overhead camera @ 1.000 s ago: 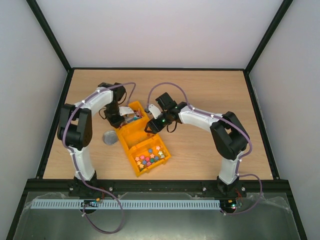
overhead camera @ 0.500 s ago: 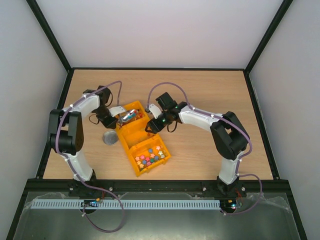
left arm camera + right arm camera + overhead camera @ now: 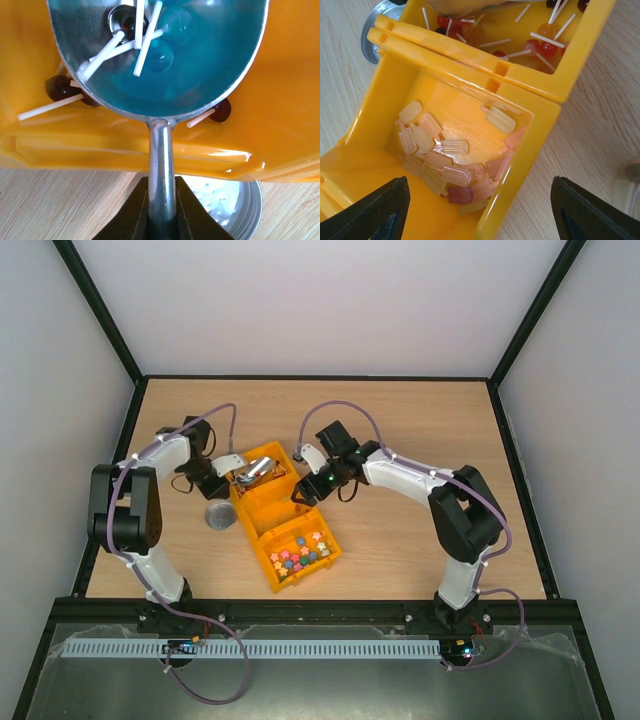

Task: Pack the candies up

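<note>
— What is your left end effector doing?

— My left end effector point(image 3: 161, 186) is pressed tight on the handle of the scoop point(image 3: 170, 55). The bowl hangs over the compartment of the box point(image 3: 290, 100) that lies farthest from the near edge of the table point(image 3: 400, 420).

— And the candies?

— They are round and dark, on white sticks. A few candies point(image 3: 127, 22) lie in the scoop. More lie under and beside it on the floor of that same compartment, and the right wrist view shows red and amber ones there too.

— Your right end effector?

— My right end effector point(image 3: 480, 182) has its fingers point(image 3: 370, 212) spread wide and grips nothing. It hovers at the box's middle compartment, on the side towards the table's right edge. I cannot tell whether it touches the wall.

— What is in the other compartments?

— Pale ice-lolly shapes point(image 3: 455, 147) are in the middle one. Coloured stars point(image 3: 298, 555) are in the one closest to the near edge.

— Anything else?

— A round tin point(image 3: 219, 515) lies on the table just beside the box, on the side towards the left edge.
</note>
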Controlling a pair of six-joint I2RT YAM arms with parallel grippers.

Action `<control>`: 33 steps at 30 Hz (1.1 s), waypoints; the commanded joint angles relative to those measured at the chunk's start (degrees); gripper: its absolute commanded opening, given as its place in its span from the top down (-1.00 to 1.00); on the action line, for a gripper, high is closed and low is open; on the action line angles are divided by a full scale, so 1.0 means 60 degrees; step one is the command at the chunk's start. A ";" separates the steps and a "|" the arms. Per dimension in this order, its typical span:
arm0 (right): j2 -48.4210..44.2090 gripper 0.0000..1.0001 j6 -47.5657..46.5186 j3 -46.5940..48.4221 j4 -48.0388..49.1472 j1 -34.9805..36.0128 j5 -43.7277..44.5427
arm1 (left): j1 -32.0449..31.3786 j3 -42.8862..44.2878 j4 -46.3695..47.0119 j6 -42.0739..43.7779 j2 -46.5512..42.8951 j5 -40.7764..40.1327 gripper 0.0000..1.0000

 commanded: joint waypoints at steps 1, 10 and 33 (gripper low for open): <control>-0.0476 -0.59 -0.0015 0.0414 -0.0530 -0.0058 -0.0021 | 0.0087 0.0256 -0.0286 0.0383 -0.0545 0.0527 0.96; -0.0659 -0.73 0.0308 0.1041 -0.0568 -0.0420 -0.0019 | 0.0065 0.1751 -0.1833 0.0651 -0.1013 0.0445 0.96; -0.1629 -0.97 0.1211 0.0083 -0.0442 -0.3654 -0.0429 | -0.2799 0.3863 -0.3219 0.0135 -0.0634 -0.1200 0.96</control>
